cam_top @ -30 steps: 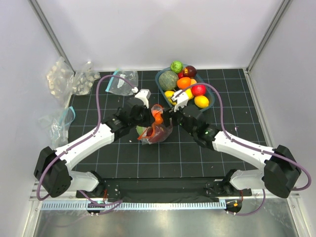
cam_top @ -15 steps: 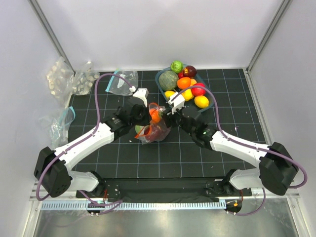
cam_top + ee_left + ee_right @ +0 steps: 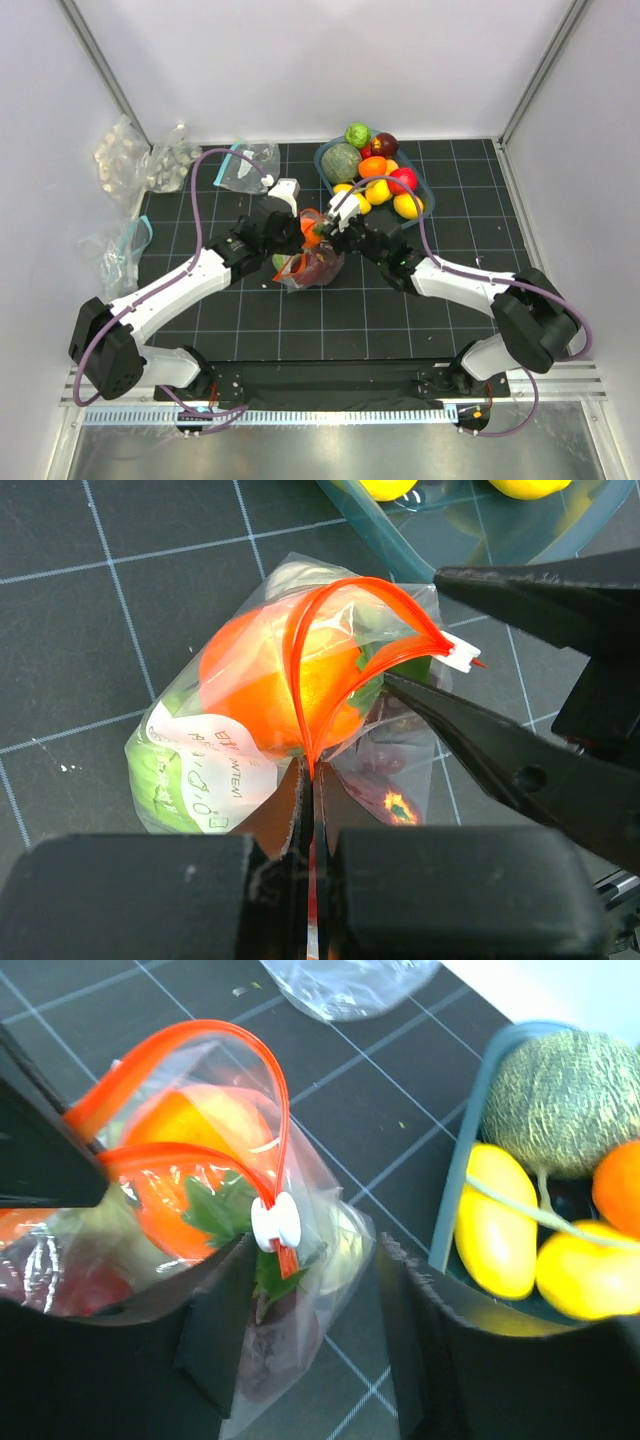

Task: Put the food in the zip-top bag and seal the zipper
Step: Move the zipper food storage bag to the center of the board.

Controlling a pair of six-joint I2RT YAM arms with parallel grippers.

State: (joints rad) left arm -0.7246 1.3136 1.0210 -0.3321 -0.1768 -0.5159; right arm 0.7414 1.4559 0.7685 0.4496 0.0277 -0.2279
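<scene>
the zip-top bag (image 3: 190, 780) sits mid-tabletop (image 3: 250, 320), food (image 3: 240, 680) inside, the fruit tub (image 3: 322, 165) at its 1 o'clock. left claw (image 3: 312, 810) is clamped on one zipper (image 3: 298, 670) end; right claw (image 3: 310, 1260) stands apart astride the white slider (image 3: 275, 1222). the bag's white label (image 3: 215, 770) print is unreadable.

We see bright, even, diffuse light from above, casting only soft shadows on the black mat (image 3: 300, 320). Glare streaks the film of the zip-top bag (image 3: 395, 765), and in both wrist views we find the near fingers (image 3: 220, 1360) dark and out of focus.
</scene>
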